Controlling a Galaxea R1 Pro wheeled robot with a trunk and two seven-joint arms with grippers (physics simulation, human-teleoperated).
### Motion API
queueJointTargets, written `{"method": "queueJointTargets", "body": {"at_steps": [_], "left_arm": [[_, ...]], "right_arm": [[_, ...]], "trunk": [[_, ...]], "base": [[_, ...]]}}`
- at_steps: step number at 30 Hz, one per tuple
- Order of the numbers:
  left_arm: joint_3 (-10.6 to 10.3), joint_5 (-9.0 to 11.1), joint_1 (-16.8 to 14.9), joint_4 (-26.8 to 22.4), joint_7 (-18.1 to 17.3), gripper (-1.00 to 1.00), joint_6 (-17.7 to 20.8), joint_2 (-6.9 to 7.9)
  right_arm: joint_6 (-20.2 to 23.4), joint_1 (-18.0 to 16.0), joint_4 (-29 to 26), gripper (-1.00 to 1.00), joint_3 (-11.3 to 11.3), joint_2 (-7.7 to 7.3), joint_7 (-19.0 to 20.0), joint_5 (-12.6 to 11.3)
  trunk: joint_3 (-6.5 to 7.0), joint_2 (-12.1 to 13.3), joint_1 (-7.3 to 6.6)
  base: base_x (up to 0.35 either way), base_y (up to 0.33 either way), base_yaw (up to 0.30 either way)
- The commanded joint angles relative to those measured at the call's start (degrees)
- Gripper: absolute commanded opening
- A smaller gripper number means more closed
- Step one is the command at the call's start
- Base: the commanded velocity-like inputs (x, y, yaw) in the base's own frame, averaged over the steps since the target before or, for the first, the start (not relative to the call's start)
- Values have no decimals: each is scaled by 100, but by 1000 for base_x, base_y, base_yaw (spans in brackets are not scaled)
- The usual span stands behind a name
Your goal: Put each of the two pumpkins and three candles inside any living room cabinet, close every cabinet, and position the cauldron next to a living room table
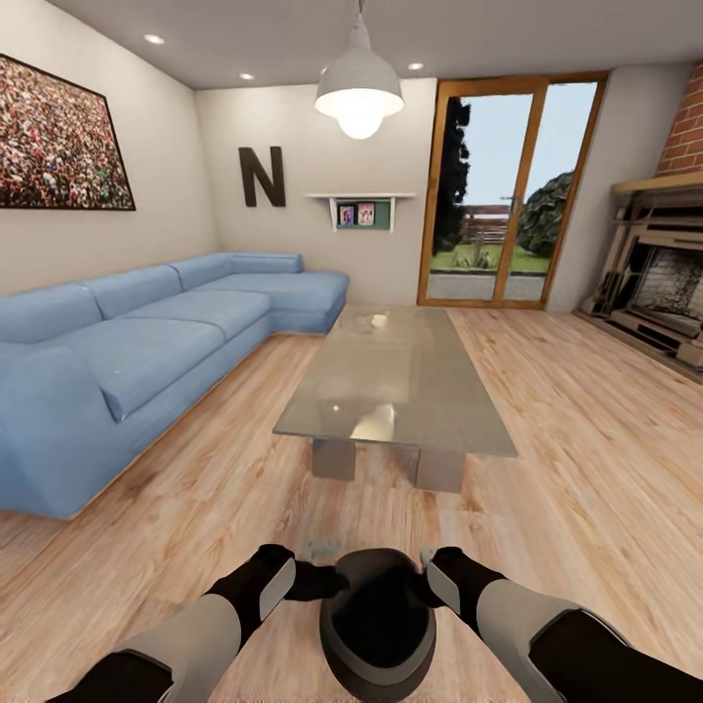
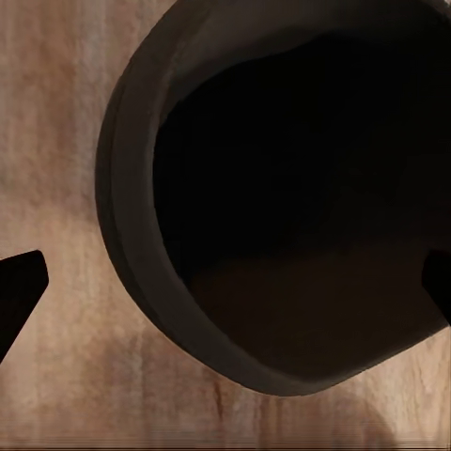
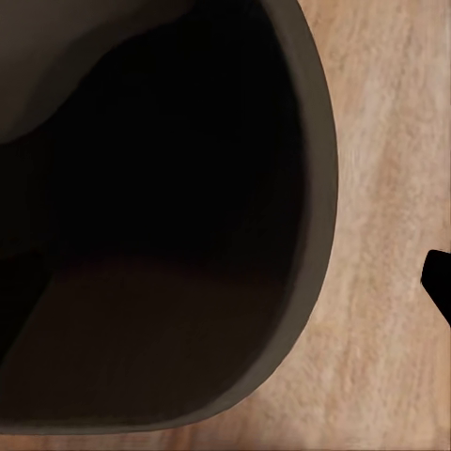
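Observation:
The black cauldron (image 1: 377,625) sits low in front of me over the wooden floor, mouth up, between my two arms. My left gripper (image 1: 320,582) is at its left rim and my right gripper (image 1: 430,576) at its right rim. In the left wrist view the cauldron (image 2: 282,216) looms close, and the two fingertips (image 2: 21,282) stand wide apart, one outside its wall and one over its dark inside. The right wrist view shows the cauldron (image 3: 160,235) and one fingertip (image 3: 439,282) outside the rim. The grey glossy table (image 1: 391,381) stands just beyond. Pumpkins, candles and cabinet are out of view.
A blue corner sofa (image 1: 127,351) runs along the left wall. A brick fireplace (image 1: 664,283) is at the right, and a glass door (image 1: 508,195) at the back. Open wooden floor (image 1: 596,459) lies on both sides of the table. A lamp (image 1: 359,93) hangs above.

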Motion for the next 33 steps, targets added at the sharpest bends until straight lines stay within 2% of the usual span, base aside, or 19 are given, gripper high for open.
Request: {"method": "queueJointTargets", "body": {"at_steps": [1, 27, 33], "left_arm": [[-8, 22, -3, 5, 2, 100, 37, 0], [-9, 13, -3, 101, 2, 100, 59, 0], [-8, 13, -3, 101, 2, 100, 37, 0]], "right_arm": [[31, -1, -12, 100, 39, 1, -35, -61], [20, -1, -12, 100, 42, 7, -35, -61], [18, 5, -12, 100, 43, 8, -35, -61]], "trunk": [[-28, -4, 1], [-604, -39, 68], [-604, -39, 68]], "base": [[0, 0, 0], [0, 0, 0], [0, 0, 0]]}}
